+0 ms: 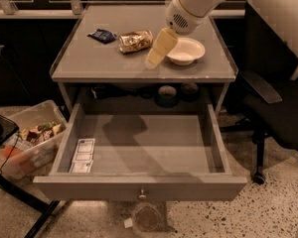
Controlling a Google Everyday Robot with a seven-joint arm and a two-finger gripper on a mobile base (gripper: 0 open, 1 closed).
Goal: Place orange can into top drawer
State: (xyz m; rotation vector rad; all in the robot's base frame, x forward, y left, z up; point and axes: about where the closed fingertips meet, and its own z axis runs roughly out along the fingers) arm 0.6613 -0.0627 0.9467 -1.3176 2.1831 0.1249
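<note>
- The orange can (135,41) is lying on its side on the grey table (89,61), toward the back and about mid-width. It's not in the drawer yet.
- The claw (153,61) hangs over the table just right of the can and just left of the bowl, slanting down to the left with its tip near the table's front edge. It looks clear of the can. Honestly can't tell how far open it is, it just reads as one cream-coloured wedge under the arm's round white wrist (188,11).
- The top drawer (89,186) is pulled all the way out below the table, with one small round knob (142,195) in the middle of its front panel.
- Only one thing in the drawer as far as I can see: a white sheet or strip of labels (83,155), lying flat against the left wall near the front.
- Table count is three: one can, one dark blue packet (103,35) just left of the can, and one cream bowl (186,51) to the right.
- The gap behind the drawer has two dark round things (166,94) in the shadow, can't make out what they are.
- On the floor to the left there's one clear plastic bin (37,114) with a jumble of snack packets inside.
- One black office chair (275,118) off to the right.
</note>
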